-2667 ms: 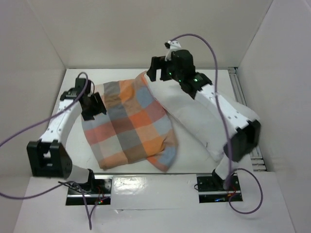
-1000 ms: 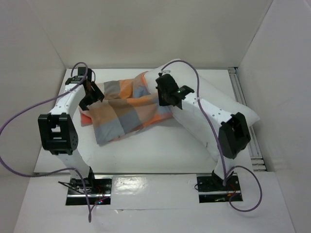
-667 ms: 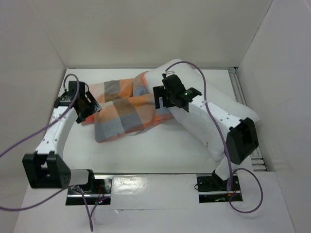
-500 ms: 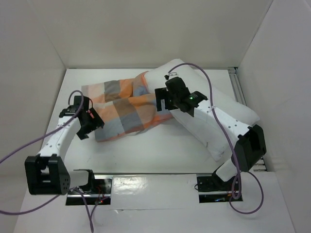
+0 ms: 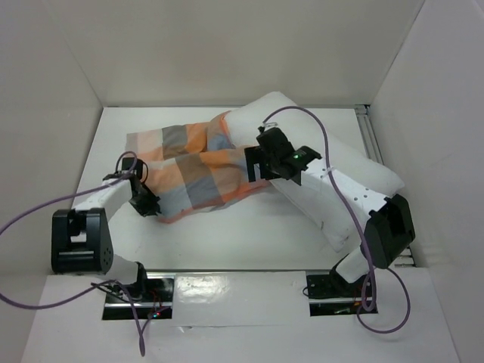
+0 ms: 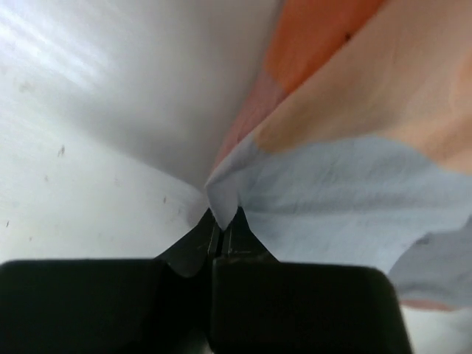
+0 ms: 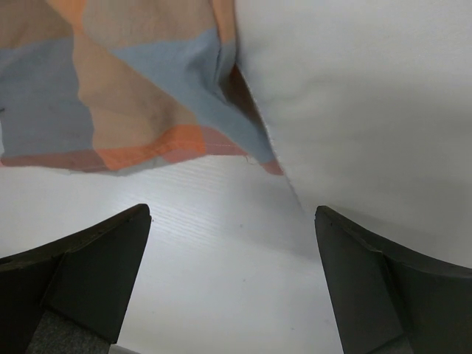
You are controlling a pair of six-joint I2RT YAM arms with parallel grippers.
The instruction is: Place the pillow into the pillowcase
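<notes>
The checked orange, grey-blue and cream pillowcase lies crumpled on the white table, left of centre. Its right end overlaps the big white pillow, which stretches diagonally from the back middle toward the front right. My left gripper is at the pillowcase's near-left corner, shut on a pinch of grey-blue cloth. My right gripper hovers where pillowcase and pillow meet, open with nothing between its fingers; bare table lies below it, the pillow to its right and the pillowcase to its upper left.
White walls close in the table on the left, back and right. A metal rail runs along the right edge. Purple cables loop over both arms. Bare table lies in front of the pillowcase.
The left gripper moved along the pillowcase's left side toward the front, down to its near-left corner, and shut on the cloth. The right gripper stayed wide open and shifted slightly right. The pillowcase bunched up.
</notes>
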